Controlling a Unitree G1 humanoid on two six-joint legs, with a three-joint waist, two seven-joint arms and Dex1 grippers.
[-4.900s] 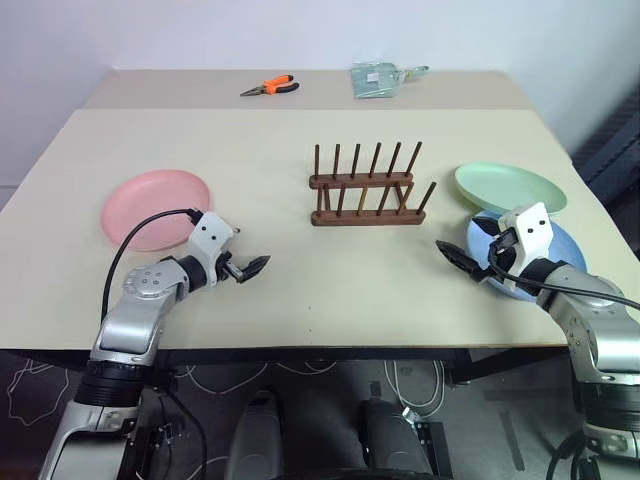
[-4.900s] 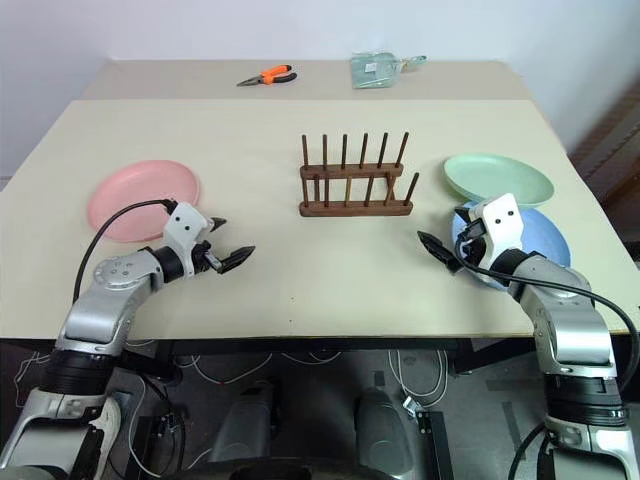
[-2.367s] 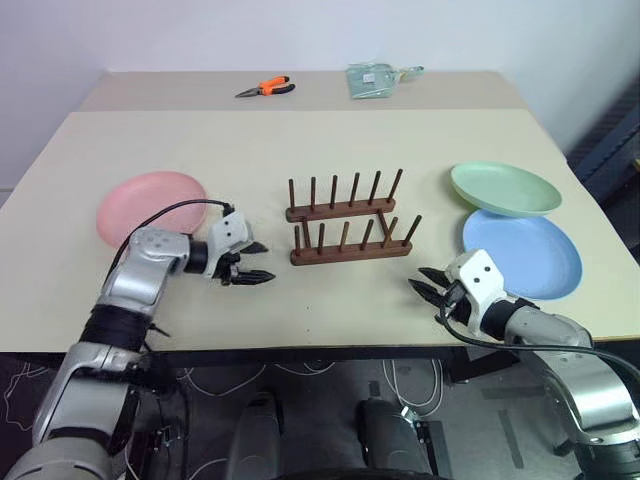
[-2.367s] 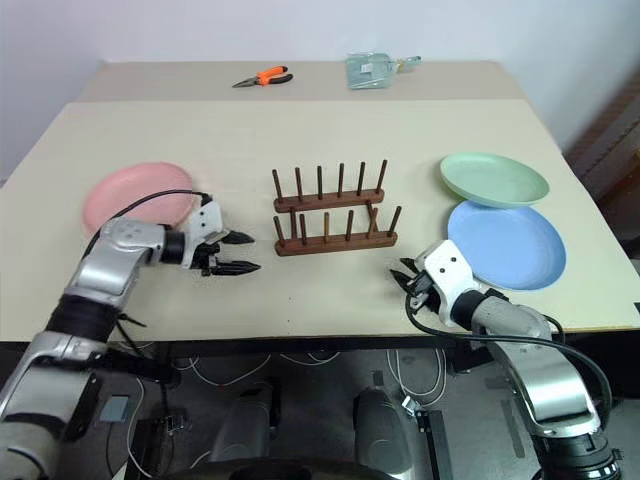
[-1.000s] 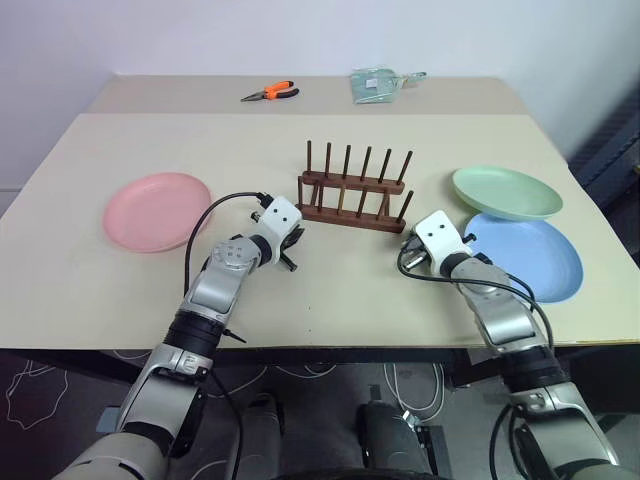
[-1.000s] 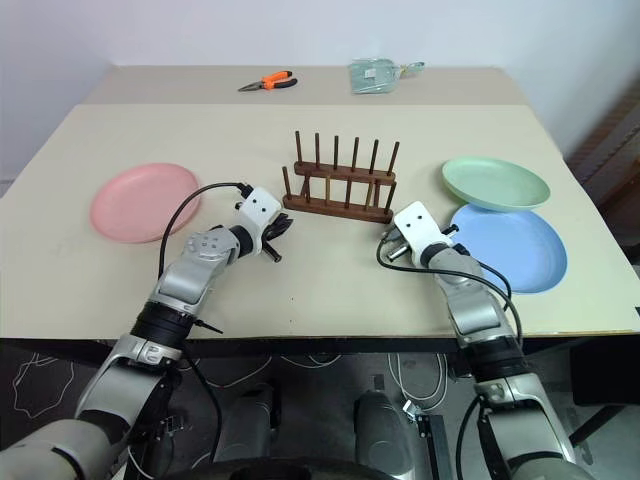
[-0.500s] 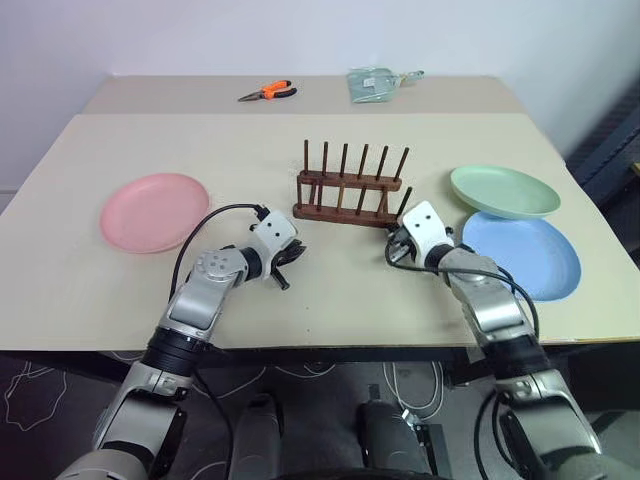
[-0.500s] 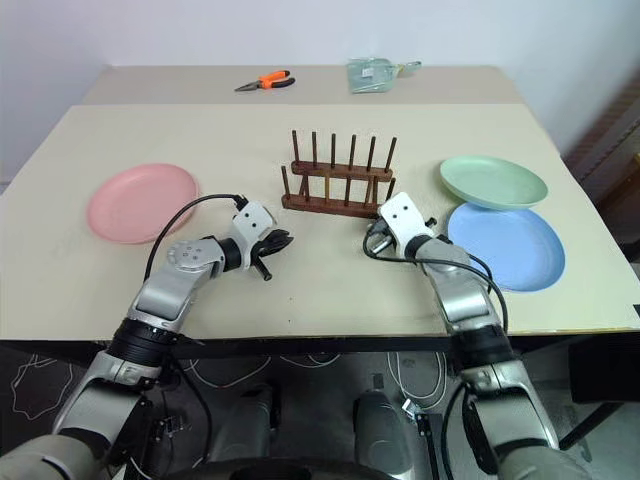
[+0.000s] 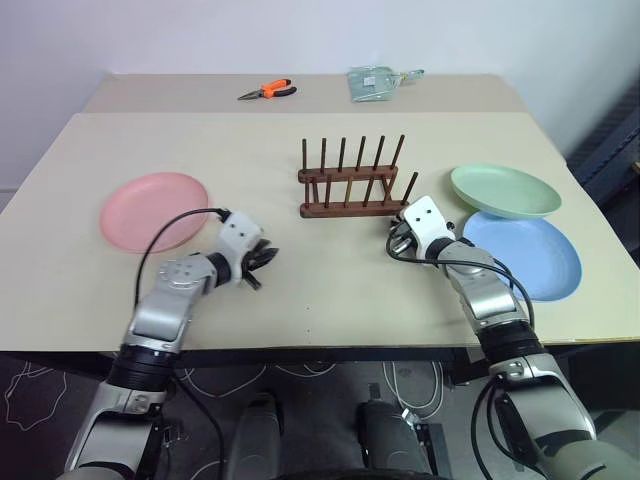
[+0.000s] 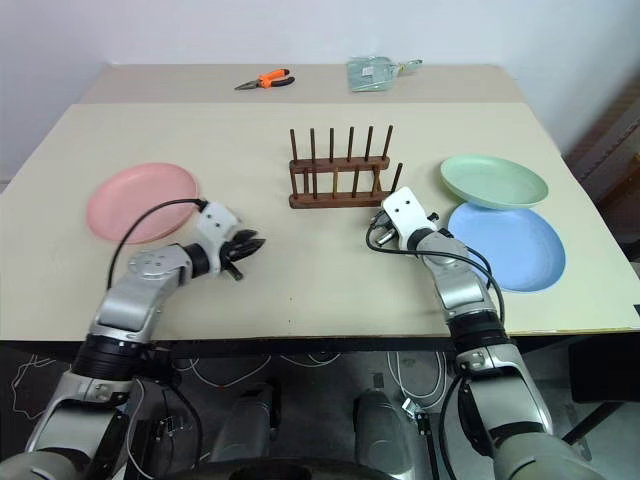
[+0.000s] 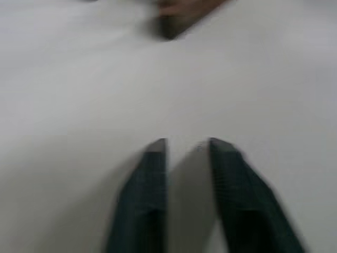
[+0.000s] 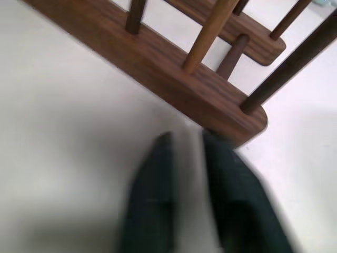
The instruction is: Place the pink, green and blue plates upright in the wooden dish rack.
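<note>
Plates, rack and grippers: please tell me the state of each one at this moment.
pink plate: flat on the table, not held.
green plate: flat, its near edge resting over the blue plate.
blue plate: flat on the table, not held.
wooden dish rack: upright, no plate in it.
left gripper: fingers slightly apart, holding nothing.
right gripper: fingers slightly apart, holding nothing, close to the rack's end.

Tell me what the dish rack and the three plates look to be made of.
Dish rack: dark brown wood with visible grain, smooth and low in sheen. Pink plate, green plate and blue plate: even pastel colour, matte with no glare, likely plastic or a similar moulded material; ceramic can't be ruled out.
</note>
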